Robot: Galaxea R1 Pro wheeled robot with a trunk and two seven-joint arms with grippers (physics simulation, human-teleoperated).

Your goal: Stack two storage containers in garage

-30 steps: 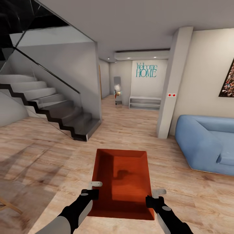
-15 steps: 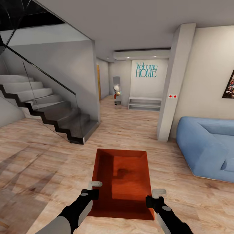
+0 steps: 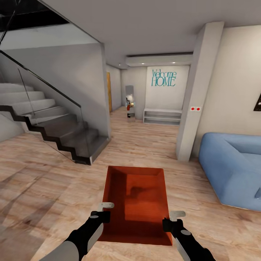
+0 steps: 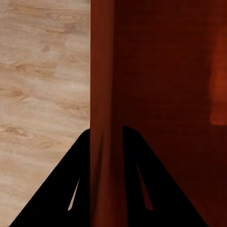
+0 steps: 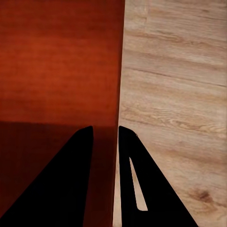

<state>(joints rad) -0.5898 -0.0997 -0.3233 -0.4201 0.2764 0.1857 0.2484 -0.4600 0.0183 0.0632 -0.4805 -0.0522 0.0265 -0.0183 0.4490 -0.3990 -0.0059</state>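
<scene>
Nearest the camera, both black arms reach forward and carry one orange-red storage container between them, above the light wood-plank floor of the living room. The left hand pinches the container's left wall near its near corner. In the left wrist view the two dark fingers straddle that wall, one outside over the planks and one inside over the bottom, so the left hand is narrow and holding the container. The right hand grips the right wall the same way. In the right wrist view its fingers close narrowly on the thin rim, with the container's inside on one side and the plank floor on the other. The right hand too is clamped on the bin. The container is open-topped, and its near part lies in shadow.

Farther out, a blue sofa sits at the right. A dark staircase with a glass side panel rises at the left. A white pillar with two small red dots stands between sofa and hallway. Beyond, a hallway leads to a white wall with teal lettering reading "Welcome HOME", above a low white shelf.
</scene>
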